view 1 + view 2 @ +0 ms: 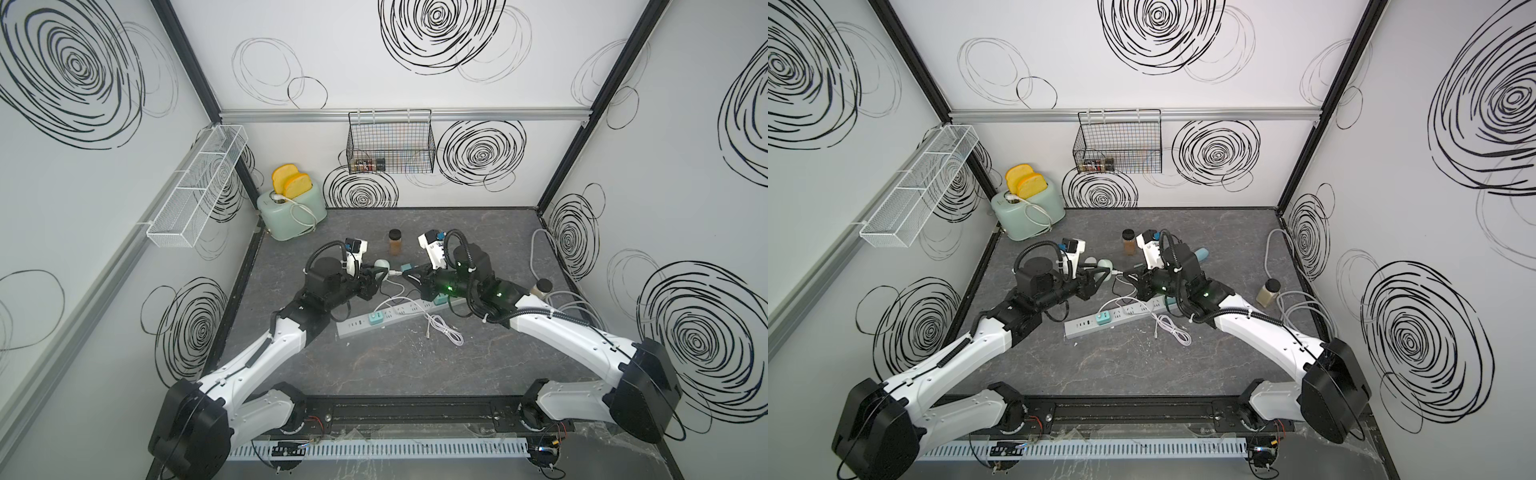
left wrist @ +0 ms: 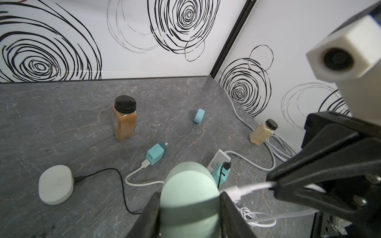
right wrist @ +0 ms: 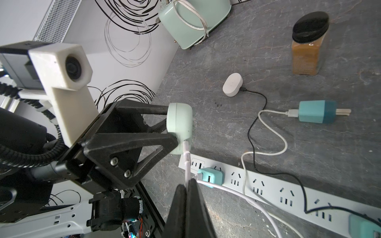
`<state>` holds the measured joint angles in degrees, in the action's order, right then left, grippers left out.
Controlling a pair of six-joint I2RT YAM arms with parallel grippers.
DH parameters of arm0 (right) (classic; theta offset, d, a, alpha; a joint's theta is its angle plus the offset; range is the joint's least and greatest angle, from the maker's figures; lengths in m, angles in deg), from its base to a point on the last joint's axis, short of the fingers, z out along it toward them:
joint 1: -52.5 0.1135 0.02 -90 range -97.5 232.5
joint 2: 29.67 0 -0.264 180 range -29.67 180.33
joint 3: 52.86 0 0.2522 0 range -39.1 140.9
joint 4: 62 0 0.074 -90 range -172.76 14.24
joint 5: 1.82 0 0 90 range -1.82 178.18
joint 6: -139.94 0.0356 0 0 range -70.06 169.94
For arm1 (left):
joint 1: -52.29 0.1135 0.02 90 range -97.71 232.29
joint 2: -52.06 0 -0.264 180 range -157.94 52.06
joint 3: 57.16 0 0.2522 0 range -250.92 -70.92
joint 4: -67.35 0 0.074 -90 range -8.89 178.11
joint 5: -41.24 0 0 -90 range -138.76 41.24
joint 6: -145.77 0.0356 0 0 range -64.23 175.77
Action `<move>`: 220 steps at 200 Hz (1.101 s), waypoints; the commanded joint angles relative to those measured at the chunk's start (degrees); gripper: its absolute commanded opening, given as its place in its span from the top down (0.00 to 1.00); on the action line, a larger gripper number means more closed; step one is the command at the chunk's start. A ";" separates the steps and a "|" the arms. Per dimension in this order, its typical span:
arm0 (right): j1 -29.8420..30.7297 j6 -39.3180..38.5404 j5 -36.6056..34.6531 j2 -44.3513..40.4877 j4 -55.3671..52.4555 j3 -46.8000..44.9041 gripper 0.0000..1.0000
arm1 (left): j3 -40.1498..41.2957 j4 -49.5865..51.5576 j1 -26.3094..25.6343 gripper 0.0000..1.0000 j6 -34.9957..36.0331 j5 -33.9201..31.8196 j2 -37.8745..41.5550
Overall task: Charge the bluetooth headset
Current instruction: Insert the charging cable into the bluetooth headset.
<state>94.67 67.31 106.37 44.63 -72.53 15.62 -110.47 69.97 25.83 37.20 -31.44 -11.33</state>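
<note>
I'm holding the mint-green earbud case (image 3: pixel 179 120) in the left tool (image 3: pixel 172 126), which is clamped across its sides. The case is hanging above the table (image 3: pixel 226 51) near the middle, just behind the power strip (image 3: pixel 272 182). My right tool (image 3: pixel 186 186) is pinched tight together on the white charging cable (image 3: pixel 186 164), a little back from its plug (image 3: pixel 185 147), and the plug is butting into the case's end. I can't tell from here whether it's fully home.

So I'm planning to keep the left grip rigid as an anvil and push straight along the plug's own line with no sideways lean, since the cable can flex between my pinch and the plug. A pinch nearer the plug would be stiffer.

The cable seems to be leading to the teal charger (image 3: pixel 210 177) sitting in the strip, though I can't trace it through the tangle. I'm minding the slack too, because a tug could unseat either end. The white case (image 3: pixel 232 84) is lying apart on the table, and I'm ignoring it.
</note>
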 commanded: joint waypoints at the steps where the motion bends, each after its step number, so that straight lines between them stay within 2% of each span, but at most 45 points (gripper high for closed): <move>1: 0.85 0.31 -1.23 1.23 2.66 -0.65 1.00 | -1.41 -4.83 -1.35 0.81 -1.08 4.57 1.64; 136: 2.08 0.84 -2.19 4.65 3.63 -0.82 1.00 | -0.66 -8.36 -2.57 0.82 -5.69 3.24 4.06; 220: 2.04 0.38 3.06 5.89 4.30 -0.16 1.00 | -1.32 -7.94 -4.48 0.82 -4.21 2.39 2.54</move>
<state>96.05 67.92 107.05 47.87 -68.73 15.62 -110.03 70.74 25.00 33.29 -36.92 -9.76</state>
